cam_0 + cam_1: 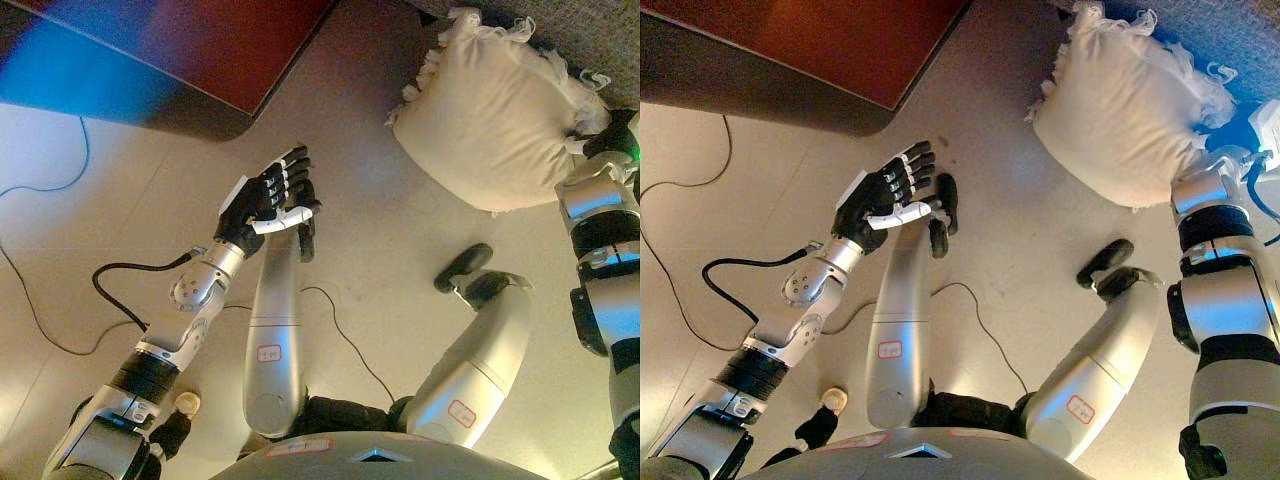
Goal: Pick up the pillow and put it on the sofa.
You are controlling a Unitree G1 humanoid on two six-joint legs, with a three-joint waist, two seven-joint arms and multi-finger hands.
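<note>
The cream pillow (490,120) with a frayed white fringe is at the upper right, its top edge against the grey sofa (570,25). It also shows in the right eye view (1120,105). My right hand (603,128) is at the pillow's right edge, touching it; its fingers are hidden behind the pillow. My left hand (268,195) is open with straight fingers, held in the air over the beige floor, well to the left of the pillow and holding nothing.
A dark red-brown piece of furniture (210,40) fills the upper left, its rounded corner reaching towards the middle. A thin cable (40,185) lies on the floor at the left. Bare beige floor (380,190) lies between the furniture and the pillow.
</note>
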